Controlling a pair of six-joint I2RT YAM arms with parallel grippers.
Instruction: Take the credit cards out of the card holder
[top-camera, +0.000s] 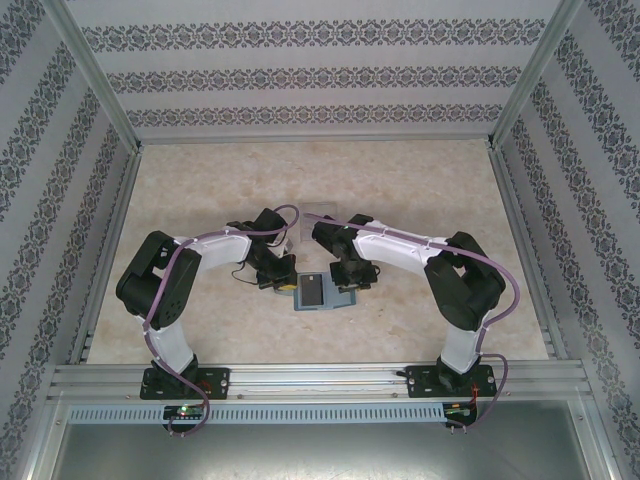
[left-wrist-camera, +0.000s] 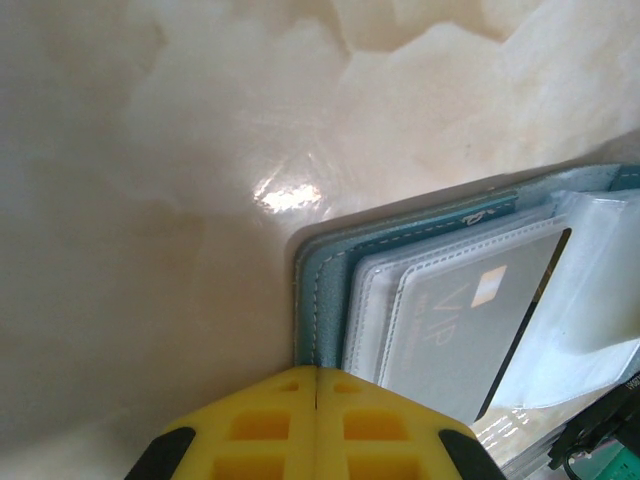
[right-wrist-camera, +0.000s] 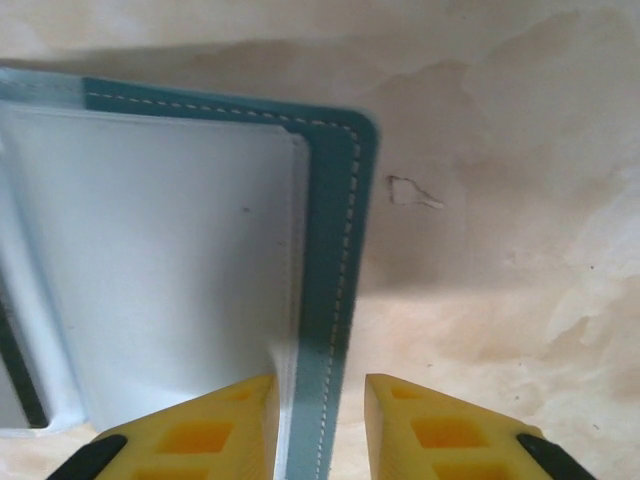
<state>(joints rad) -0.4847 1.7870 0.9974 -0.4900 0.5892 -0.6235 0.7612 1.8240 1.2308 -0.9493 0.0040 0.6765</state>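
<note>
Bench (top-camera: 200, 190): pale marbled top, glossy, with a glare spot in the left wrist view.
Room: patterned wallpaper (top-camera: 300, 75) at 9, 12 and 3 o'clock; metal rail (top-camera: 320, 375) at 6 o'clock.
Card holder (top-camera: 322, 295): lies open at the bench centre, teal border, pale lining.
Credit cards (left-wrist-camera: 460, 330): a grey one marked VIP sits in a clear sleeve of the card holder.
Left arm (top-camera: 165, 290): elbow out, forearm reaching inward.
Left gripper (left-wrist-camera: 317, 385): fingers pressed together, tips at the holder's corner, 9 o'clock of it.
Right arm (top-camera: 460, 285): mirrors the left.
Right gripper (right-wrist-camera: 320, 400): fingers apart, straddling the holder's stitched edge, 2 o'clock of it.
</note>
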